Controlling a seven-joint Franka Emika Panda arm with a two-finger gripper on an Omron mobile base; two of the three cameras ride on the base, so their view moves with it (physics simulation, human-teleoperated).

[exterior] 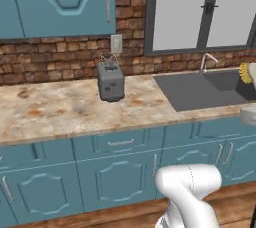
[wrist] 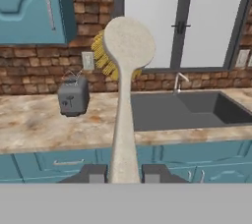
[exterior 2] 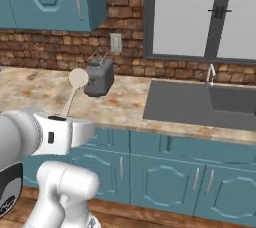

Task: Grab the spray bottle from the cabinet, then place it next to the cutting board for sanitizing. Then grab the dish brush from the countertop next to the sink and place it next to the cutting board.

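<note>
1. Gripper, bottom centre of hand view: two dark fingertips pinch the dish brush by its handle.
2. Brush: pale speckled handle widening to a round flat head, yellow bristles behind it; it rises through the frame centre.
3. Countertop: beige marbled slab, rusty blotches, across mid-frame.
4. Sink: dark-grey rectangular basin, right of centre, thin chrome faucet behind.
5. Grey boxy toaster stands on the slab, left of centre.
</note>
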